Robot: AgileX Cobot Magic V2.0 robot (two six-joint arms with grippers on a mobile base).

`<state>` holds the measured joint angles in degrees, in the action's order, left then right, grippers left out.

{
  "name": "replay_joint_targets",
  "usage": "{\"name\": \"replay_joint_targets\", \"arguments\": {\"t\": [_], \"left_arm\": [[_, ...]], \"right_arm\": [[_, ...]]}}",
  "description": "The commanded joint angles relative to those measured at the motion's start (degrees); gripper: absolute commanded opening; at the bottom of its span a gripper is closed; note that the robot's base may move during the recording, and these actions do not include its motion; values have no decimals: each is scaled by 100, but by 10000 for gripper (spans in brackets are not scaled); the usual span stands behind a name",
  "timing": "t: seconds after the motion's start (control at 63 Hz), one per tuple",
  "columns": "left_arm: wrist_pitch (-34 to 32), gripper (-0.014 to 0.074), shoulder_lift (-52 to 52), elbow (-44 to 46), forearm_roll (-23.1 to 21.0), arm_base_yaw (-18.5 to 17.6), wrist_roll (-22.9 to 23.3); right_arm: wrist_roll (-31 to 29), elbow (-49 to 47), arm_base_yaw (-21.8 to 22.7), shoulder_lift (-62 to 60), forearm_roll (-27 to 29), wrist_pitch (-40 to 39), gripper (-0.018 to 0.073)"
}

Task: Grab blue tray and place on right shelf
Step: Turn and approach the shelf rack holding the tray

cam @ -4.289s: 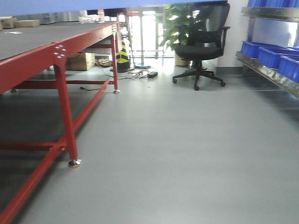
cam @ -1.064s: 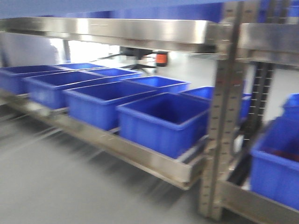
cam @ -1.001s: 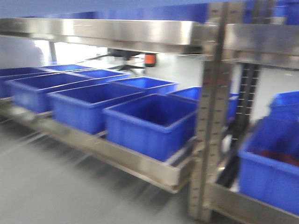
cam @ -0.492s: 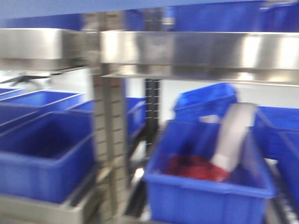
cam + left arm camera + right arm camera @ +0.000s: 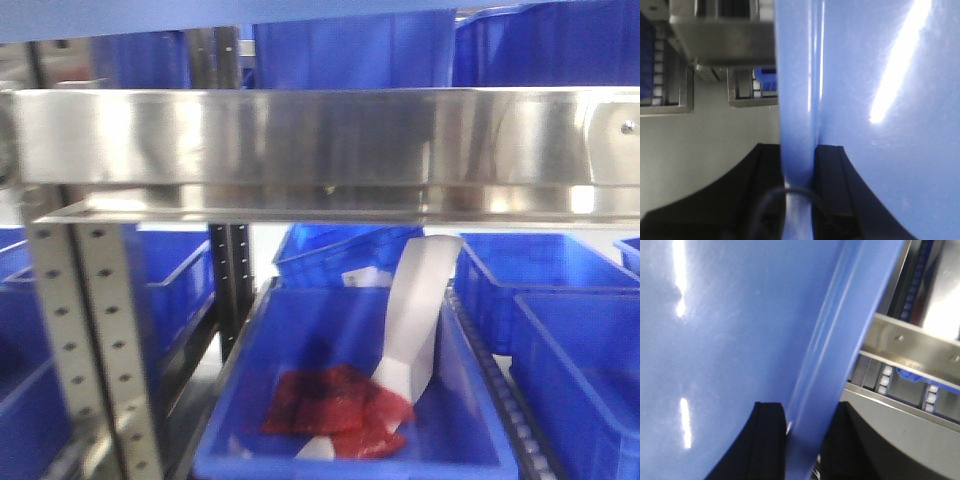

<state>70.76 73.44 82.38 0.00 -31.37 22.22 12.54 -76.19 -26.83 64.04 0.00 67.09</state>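
Observation:
The blue tray (image 5: 880,100) is a glossy periwinkle sheet filling both wrist views, and its underside shows as a pale blue band (image 5: 200,12) along the top of the front view. My left gripper (image 5: 798,150) is shut on the tray's left rim, with black fingers (image 5: 832,175) on either side of it. On the opposite rim, my right gripper (image 5: 807,415) is shut on the tray (image 5: 730,340). The right shelf (image 5: 320,140) is directly ahead, its broad steel lip spanning the front view just below the tray.
A perforated grey upright (image 5: 90,340) stands at the left. Under the lip, a deep blue bin (image 5: 340,455) holds red items and a white piece (image 5: 420,310). More deep blue bins (image 5: 560,330) sit to the right, and others (image 5: 350,55) stand on the shelf above.
The view has swung from the red table and floor to the steel rack. Over the last half second the upright and the bin with red items slid left, and the picture sharpened.

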Motion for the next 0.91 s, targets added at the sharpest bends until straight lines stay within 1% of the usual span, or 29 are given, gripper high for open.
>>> {"name": "replay_joint_targets", "arguments": {"t": [0.0,0.89], "left_arm": [[549,-48,-132,126,228,-18,-165],[549,-48,-132,126,228,-18,-165]], "right_arm": [[-187,-183,-9,-136,-86,-363,57],[-187,-183,-9,-136,-86,-363,57]]}}
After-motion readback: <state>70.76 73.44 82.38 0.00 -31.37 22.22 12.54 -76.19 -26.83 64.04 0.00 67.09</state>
